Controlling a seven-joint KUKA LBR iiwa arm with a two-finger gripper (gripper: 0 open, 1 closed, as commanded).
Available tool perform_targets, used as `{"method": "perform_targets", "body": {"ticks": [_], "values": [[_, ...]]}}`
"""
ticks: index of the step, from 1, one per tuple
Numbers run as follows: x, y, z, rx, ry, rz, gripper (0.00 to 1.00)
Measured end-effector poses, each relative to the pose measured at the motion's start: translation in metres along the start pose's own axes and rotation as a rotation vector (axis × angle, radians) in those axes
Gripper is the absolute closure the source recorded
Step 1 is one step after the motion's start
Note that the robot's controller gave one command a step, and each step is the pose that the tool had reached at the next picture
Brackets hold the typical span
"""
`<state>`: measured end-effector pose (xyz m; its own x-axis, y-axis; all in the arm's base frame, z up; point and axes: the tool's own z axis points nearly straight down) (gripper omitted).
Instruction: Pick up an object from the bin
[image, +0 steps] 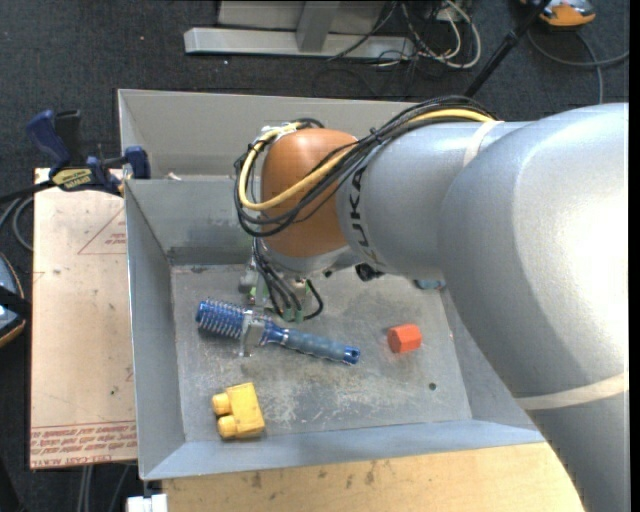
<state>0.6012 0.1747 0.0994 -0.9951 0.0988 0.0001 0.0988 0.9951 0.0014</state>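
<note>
Blue brush (308, 346) lies on the floor of the grey metal bin (152, 330), left of centre and a little towards the far side. Its bristled head points to the left wall and its slim handle runs down and to the right, ending near the middle of the floor.

In the camera view, the arm (500, 200) comes in from the right and covers much of the bin's right and far side. At its wrist sits a rounded orange cover (300, 195), with yellow and black cables (300, 185) looped across it. Below the cover the tool (255, 332) hangs down to the brush, at the neck where the bristles meet the handle. The metal tip of the tool overlaps the brush there, and contact looks likely but is not certain. How far the tool is open cannot be told from this angle, nor whether it has hold of the brush. The brush appears to lie flat on the floor.

A yellow studded block (238, 411) rests near the front left corner, well apart from the brush. A small orange cube (404, 339) sits to the right, near the end of the brush handle but not touching it. The floor of the bin is scuffed and dusty around these things.
</note>
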Motion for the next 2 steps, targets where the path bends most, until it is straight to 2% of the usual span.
{"method": "perform_targets", "body": {"ticks": [1,2], "values": [[0.0011,-0.0008,0.0236,-0.007,-0.01,0.108,0.0],[-0.0006,0.0011,0.021,-0.003,-0.005,0.106,0.0]]}}
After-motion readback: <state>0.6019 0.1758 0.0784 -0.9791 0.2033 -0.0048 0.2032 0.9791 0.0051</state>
